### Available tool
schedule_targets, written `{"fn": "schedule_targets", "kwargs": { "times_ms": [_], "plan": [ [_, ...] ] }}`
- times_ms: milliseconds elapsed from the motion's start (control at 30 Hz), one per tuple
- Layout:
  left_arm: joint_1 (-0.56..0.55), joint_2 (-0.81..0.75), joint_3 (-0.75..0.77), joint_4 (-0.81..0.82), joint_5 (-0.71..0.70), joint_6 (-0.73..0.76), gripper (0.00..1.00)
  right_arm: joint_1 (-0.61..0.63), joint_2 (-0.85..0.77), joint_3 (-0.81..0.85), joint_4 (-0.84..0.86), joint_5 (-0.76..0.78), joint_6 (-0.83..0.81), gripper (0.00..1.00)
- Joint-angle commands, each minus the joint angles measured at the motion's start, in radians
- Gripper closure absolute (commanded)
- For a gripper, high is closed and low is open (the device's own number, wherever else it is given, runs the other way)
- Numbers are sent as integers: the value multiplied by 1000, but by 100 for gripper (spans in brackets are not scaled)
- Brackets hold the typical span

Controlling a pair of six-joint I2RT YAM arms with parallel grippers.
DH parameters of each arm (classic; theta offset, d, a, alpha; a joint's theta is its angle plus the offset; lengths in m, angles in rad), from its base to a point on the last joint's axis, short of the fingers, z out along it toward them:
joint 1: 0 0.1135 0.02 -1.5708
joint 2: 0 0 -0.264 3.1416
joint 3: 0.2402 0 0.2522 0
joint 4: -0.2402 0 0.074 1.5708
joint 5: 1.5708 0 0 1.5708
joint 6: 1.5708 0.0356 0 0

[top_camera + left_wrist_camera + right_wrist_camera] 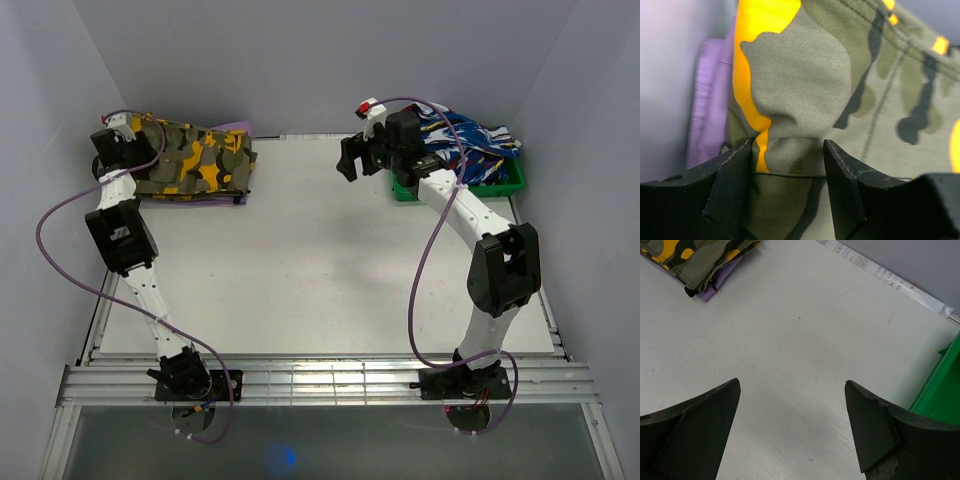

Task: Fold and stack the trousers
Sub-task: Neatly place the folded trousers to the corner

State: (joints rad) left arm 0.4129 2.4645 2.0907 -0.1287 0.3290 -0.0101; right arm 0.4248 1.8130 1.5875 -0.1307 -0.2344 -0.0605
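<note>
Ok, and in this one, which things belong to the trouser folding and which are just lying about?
Part of the job:
trousers, camouflage, folded at the far left
left gripper, pinching a fold of them

Just lying about:
purple cloth, under the trousers
patterned garment, in the green bin
right gripper, open, holding nothing

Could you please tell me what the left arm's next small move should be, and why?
Probably open the left claw and let go: its fingers straddle a bunched fold of the trousers atop the purple cloth, and the trousers already lie folded.
</note>
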Motion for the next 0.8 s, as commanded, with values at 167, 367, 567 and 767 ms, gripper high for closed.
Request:
{"fn": "schedule_targets", "kwargs": {
  "times_ms": [167, 367, 567, 767],
  "plan": [
    [-86, -38, -77, -213, 131, -260, 30, -12, -14, 62, -18, 4, -19, 10],
    [-66, -76, 5, -232, -11, -226, 9, -24, -35, 51, -20, 4, -22, 10],
    [-25, -107, 286, -281, -140, -110, 2, -38, -76, 40, -27, 35, -64, 10],
    [-26, -306, 204, -275, -67, 182, 2, -75, -156, 16, -89, 125, -99, 10]
  ]
}}
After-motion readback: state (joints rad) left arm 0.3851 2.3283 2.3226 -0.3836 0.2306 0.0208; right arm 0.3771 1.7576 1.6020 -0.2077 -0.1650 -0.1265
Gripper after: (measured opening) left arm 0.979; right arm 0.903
